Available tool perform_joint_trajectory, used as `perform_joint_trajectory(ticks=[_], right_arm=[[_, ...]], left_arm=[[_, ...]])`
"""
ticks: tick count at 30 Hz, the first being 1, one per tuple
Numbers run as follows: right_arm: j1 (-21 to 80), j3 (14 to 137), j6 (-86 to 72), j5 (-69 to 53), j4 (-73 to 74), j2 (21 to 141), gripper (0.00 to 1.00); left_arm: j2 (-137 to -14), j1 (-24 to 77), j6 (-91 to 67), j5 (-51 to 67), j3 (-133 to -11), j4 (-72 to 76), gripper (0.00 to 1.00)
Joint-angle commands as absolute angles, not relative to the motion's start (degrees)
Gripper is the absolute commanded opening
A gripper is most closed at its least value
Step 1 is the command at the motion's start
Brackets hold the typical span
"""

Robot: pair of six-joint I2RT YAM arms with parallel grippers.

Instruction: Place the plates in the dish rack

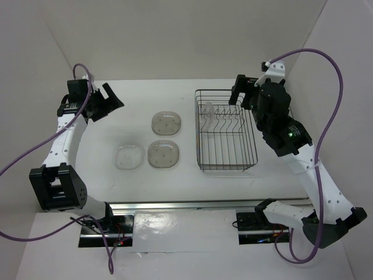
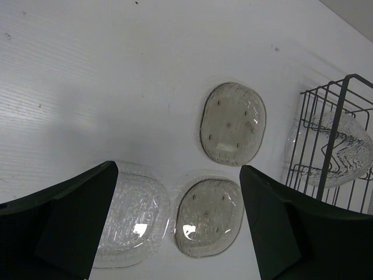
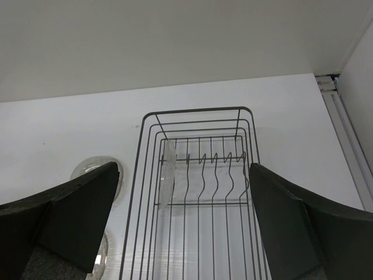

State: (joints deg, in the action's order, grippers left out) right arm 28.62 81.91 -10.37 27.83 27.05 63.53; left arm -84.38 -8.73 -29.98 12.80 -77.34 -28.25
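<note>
Left fingers wide, empty, at table's 10 o'clock. Right fingers wide, empty, over dish rack at 3 o'clock. Racked clear plate upright in its 11 o'clock corner. Flat mid-table: far tan plate, near tan plate, loose clear plate at 7 o'clock.

Top cam looks down on the whole worktop; both wrist cams angle down, each catching the rack.

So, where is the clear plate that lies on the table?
In the top view the clear plate lies flat left of centre, just left of the nearer greyish plate, and farthest from the dish rack.
</note>
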Motion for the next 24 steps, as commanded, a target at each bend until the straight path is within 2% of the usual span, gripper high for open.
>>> perform_joint_trajectory(ticks=[1,8,13,18,24], right_arm=[[29.1,82.9,-9.6,28.8,26.2,63.0,1.0],[29.1,82.9,-9.6,27.8,26.2,64.3,1.0],[29.1,81.1,-9.6,24.0,24.9,64.3,1.0],[29.1,79.7,-9.6,22.3,23.6,64.3,1.0],[29.1,79.2,-9.6,19.9,22.8,64.3,1.0]], left_arm=[[-84.0,-8.6,-28.7,15.0,-77.1,-26.0,1.0],[-85.7,-6.4,-28.7,19.5,-77.1,-24.9,1.0],[-91.7,-1.1,-30.1,19.8,-79.3,-23.5,1.0],[-100.8,-0.5,-29.7,24.2,-82.3,-21.1,0.97],[-109.2,2.1,-28.3,21.8,-85.2,-22.3,0.96]])
